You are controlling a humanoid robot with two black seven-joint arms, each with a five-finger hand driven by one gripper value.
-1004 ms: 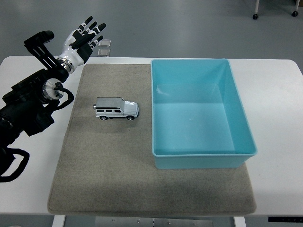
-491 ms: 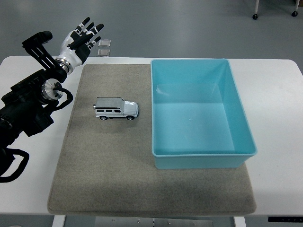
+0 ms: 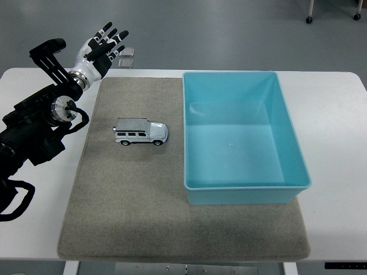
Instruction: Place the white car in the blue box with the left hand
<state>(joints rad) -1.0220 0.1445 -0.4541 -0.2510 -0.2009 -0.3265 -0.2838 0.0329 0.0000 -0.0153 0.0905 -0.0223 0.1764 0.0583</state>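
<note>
A small white toy car (image 3: 140, 132) stands on its wheels on the grey mat (image 3: 132, 195), nose pointing right, left of the blue box (image 3: 241, 137). The box is open at the top and empty. My left hand (image 3: 103, 46) is raised above the table's far left corner, fingers spread and holding nothing, well behind and left of the car. The right arm is not in view.
Two small grey squares (image 3: 127, 57) lie beyond the table's far edge near the left hand. The white table (image 3: 338, 143) shows around the mat. My black left arm (image 3: 34, 126) lies over the table's left side.
The left hand has shifted only slightly at the far left corner. The car and box have not moved.
</note>
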